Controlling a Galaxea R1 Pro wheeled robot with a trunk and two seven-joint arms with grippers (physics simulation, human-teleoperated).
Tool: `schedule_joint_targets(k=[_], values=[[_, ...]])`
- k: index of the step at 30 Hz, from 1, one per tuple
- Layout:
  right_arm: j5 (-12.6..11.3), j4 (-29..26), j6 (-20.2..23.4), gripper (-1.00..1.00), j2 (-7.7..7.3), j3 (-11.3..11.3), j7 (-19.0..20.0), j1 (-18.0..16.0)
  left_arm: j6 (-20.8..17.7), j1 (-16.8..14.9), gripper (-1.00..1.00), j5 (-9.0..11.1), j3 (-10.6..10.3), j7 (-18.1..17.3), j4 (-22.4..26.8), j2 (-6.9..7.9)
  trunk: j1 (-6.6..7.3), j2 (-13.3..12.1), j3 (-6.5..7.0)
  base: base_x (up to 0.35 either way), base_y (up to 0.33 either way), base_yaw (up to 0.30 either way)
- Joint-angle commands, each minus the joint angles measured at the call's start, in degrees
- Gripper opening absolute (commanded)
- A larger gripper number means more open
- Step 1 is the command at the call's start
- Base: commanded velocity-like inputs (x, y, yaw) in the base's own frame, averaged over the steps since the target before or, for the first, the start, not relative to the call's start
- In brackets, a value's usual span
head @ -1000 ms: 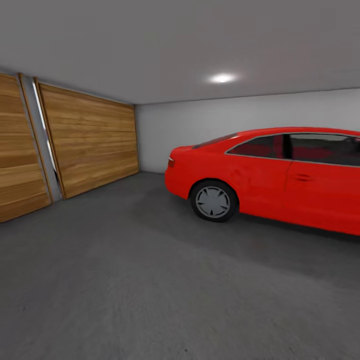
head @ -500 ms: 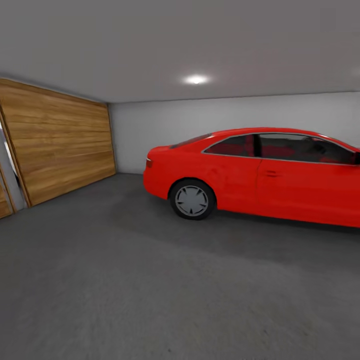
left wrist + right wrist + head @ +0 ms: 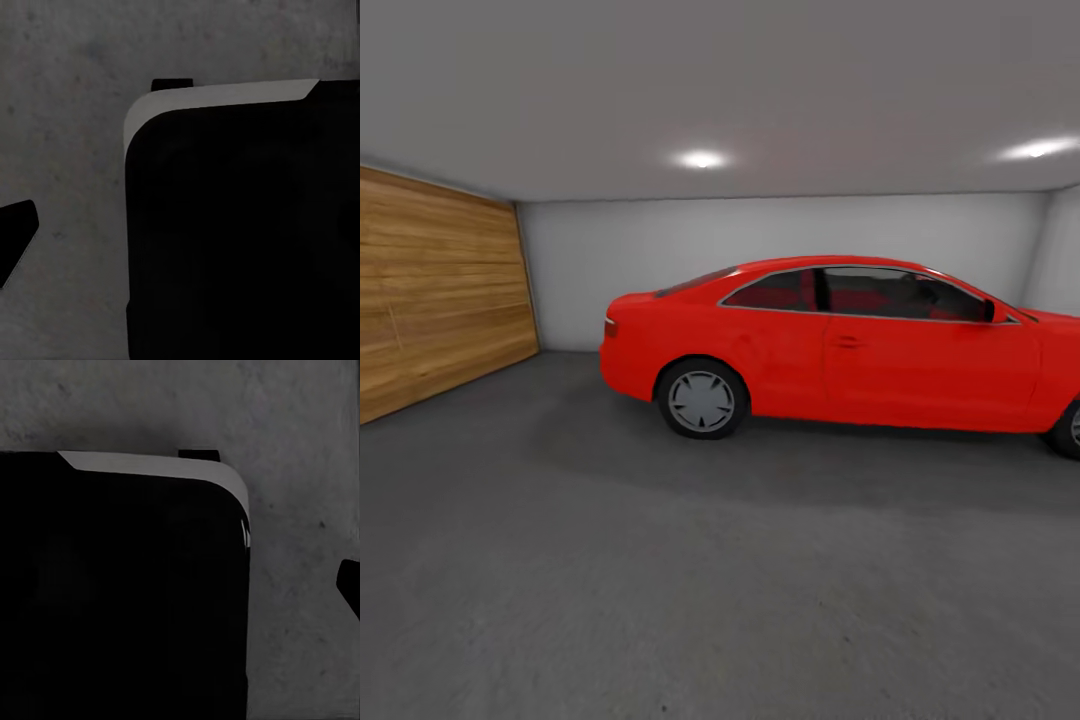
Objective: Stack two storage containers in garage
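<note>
I am in the garage, with pale grey walls (image 3: 580,270) and a dark grey concrete floor (image 3: 660,570) ahead in the head view. The two storage containers are out of view, and so is the living room. Both wrist views look down at the same mottled floor (image 3: 67,112) (image 3: 300,427) past a big black body with a pale rounded edge (image 3: 240,240) (image 3: 120,600). A small black tip (image 3: 15,240) sits at the edge of the left wrist view and another (image 3: 349,585) at the edge of the right wrist view. Whether either gripper is open or shut cannot be told from them.
A red car (image 3: 830,350) stands side-on across the middle and right of the garage, its rear wheel (image 3: 701,400) nearest the centre. A wood-plank garage door (image 3: 430,290) lines the left wall. Open concrete lies between me and the car.
The whole head picture has slid left, so the camera has turned right. More of the car shows now, and the gap between the wooden doors has left the picture.
</note>
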State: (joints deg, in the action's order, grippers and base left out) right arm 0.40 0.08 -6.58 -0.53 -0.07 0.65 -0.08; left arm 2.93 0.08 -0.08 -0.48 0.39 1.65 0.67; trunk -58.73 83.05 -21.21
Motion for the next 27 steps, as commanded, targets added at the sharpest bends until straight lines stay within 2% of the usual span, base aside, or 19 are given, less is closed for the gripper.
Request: schedule_joint_targets(k=[1,27], values=[[0.04,0.01,-0.19,1.00,0.00,-0.02,0.07,-0.01,0.15,0.01,1.00,-0.01,-0.05,0.04,0.03,0.01,0.00,0.03,-0.04,0.000,0.000,-0.300],[0.03,0.01,-0.28,1.00,0.09,-0.11,0.06,-0.01,0.13,0.01,1.00,-0.01,-0.08,0.04,0.04,0.02,0.00,0.03,-0.04,0.000,0.000,-0.300]])
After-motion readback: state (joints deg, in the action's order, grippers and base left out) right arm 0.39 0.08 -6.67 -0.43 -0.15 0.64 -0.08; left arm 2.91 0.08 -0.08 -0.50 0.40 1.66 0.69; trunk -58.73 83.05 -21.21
